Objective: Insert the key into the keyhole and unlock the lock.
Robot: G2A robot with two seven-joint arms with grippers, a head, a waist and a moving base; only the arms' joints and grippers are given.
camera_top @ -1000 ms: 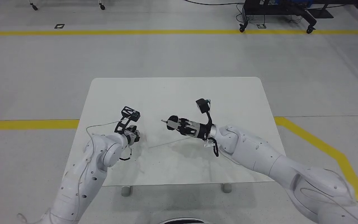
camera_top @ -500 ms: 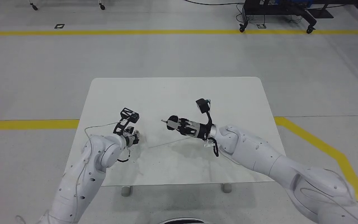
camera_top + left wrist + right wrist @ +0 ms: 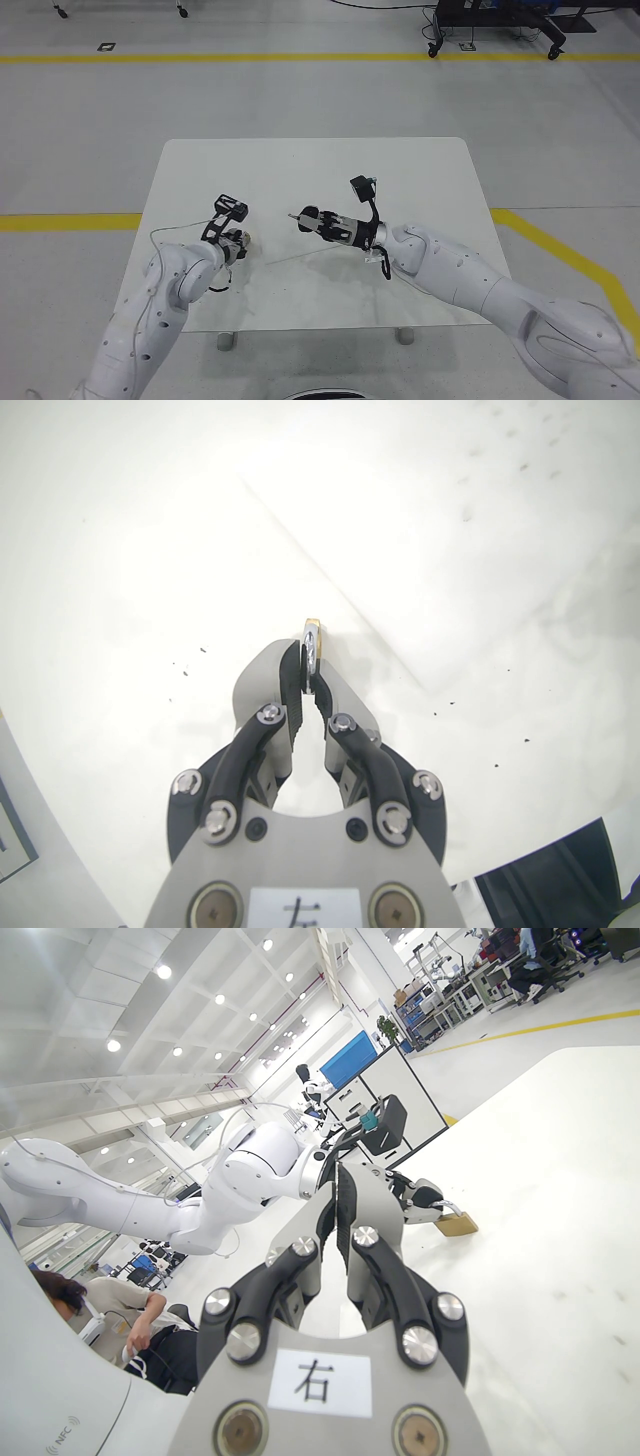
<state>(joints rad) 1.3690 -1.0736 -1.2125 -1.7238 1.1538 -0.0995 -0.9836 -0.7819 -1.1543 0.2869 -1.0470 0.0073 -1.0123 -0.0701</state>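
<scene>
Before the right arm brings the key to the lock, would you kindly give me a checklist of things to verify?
1. The left gripper is shut on the shackle of the lock: ok.
2. The right gripper is shut on the key, whose tip sticks out toward the lock: ok.
3. The lock body appears to rest on the table: ok.
4. The keyhole is turned toward the key: cannot tell.
5. The key tip lines up with the keyhole: cannot tell.
6. The key is seated in the lock: not ok; they are apart.
</scene>
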